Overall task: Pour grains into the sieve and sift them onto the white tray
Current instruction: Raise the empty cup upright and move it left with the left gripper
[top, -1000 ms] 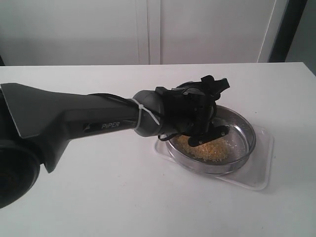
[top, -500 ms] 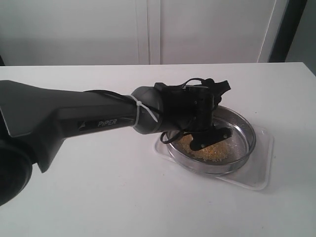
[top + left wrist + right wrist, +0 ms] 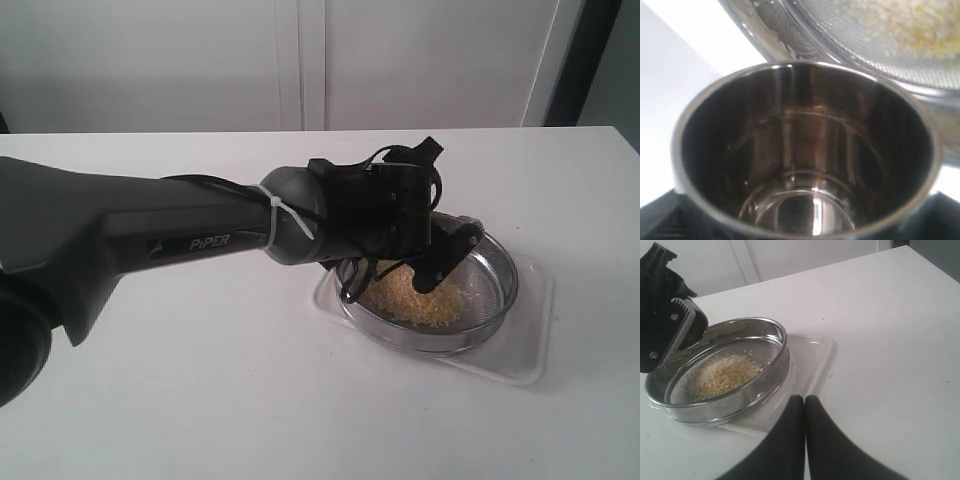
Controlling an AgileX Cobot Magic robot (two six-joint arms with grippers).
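My left gripper (image 3: 432, 235) is shut on a small steel cup (image 3: 805, 150), held tipped above the far-left rim of the sieve (image 3: 495, 298). The cup's shiny inside shows no grains. The yellow and whitish grains (image 3: 410, 300) lie heaped on the mesh in the sieve's left half. The sieve rests on the white tray (image 3: 530, 335). In the right wrist view the sieve (image 3: 775, 365), the grains (image 3: 725, 372) and the tray (image 3: 815, 355) all show. My right gripper (image 3: 805, 402) is shut on nothing, held up near the tray's edge, and the exterior view does not show it.
The long dark left arm (image 3: 150, 240) reaches across the white table (image 3: 200, 400) from the left. White cabinet doors (image 3: 300, 60) stand behind the table's far edge. Bare tabletop (image 3: 890, 340) lies to the side of the tray.
The left wrist has rolled and shifted slightly left over the sieve. Its lower finger has swung up from above the grains toward the far rim. The grain heap looks the same.
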